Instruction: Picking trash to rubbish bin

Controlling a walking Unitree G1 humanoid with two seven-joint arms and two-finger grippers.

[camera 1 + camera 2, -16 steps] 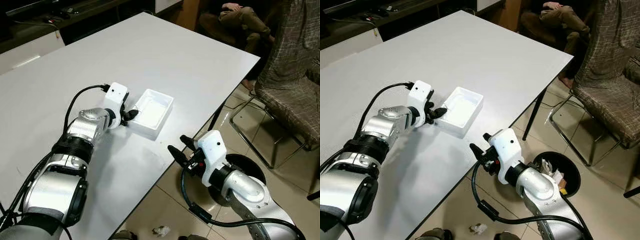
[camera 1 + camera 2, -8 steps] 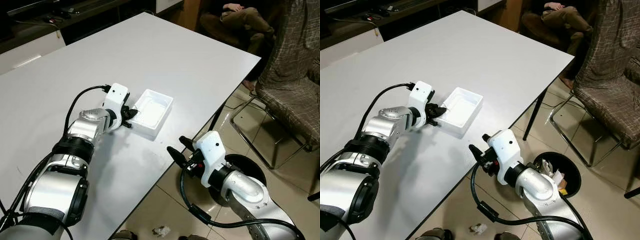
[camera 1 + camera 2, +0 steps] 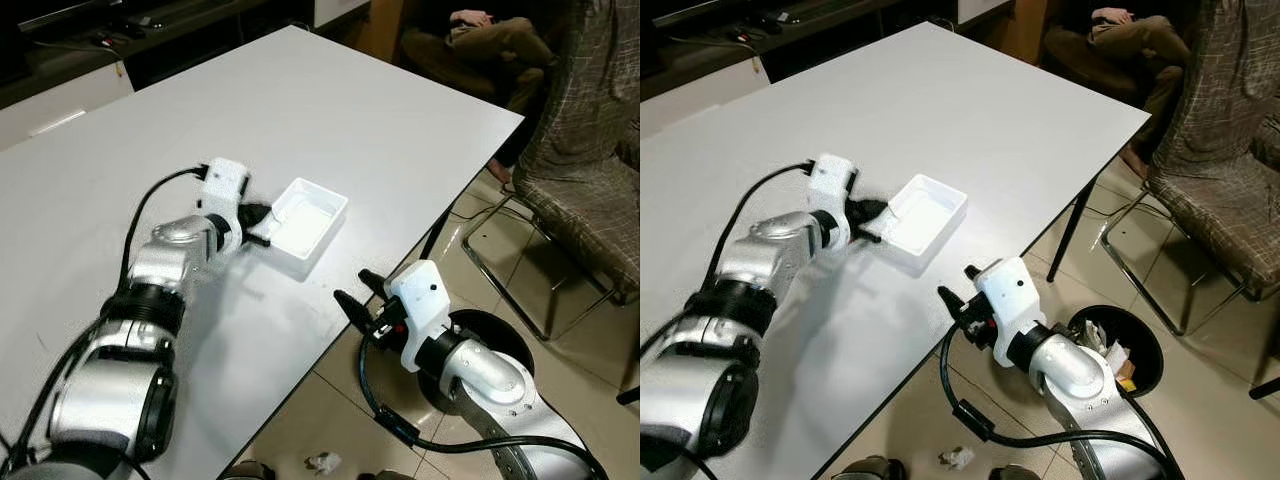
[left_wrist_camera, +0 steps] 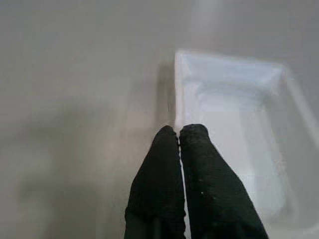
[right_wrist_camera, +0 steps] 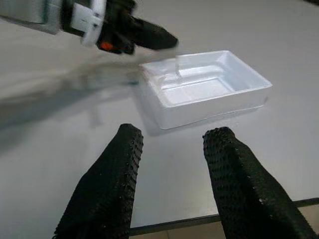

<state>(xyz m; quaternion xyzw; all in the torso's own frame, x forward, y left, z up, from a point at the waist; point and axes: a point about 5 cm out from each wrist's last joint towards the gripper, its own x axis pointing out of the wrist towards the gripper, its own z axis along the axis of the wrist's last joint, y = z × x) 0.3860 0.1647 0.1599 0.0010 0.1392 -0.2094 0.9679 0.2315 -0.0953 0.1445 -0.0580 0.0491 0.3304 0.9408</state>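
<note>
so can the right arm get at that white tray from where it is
Probably yes: the right pincer hangs open just off the table edge, facing the white tray, with bare tabletop between. The left pincer is closed near its rim.

Two silver metallic arms with black ribbed joint bands are seen. Each wrist is capped by a white block housing, from which a black cable loops back along the forearm. The left gripper (image 3: pixel 262 222) and right gripper (image 3: pixel 358 291) are each made of two long black fingers (image 5: pixel 113 184) with a finely dotted, textured surface.
</note>
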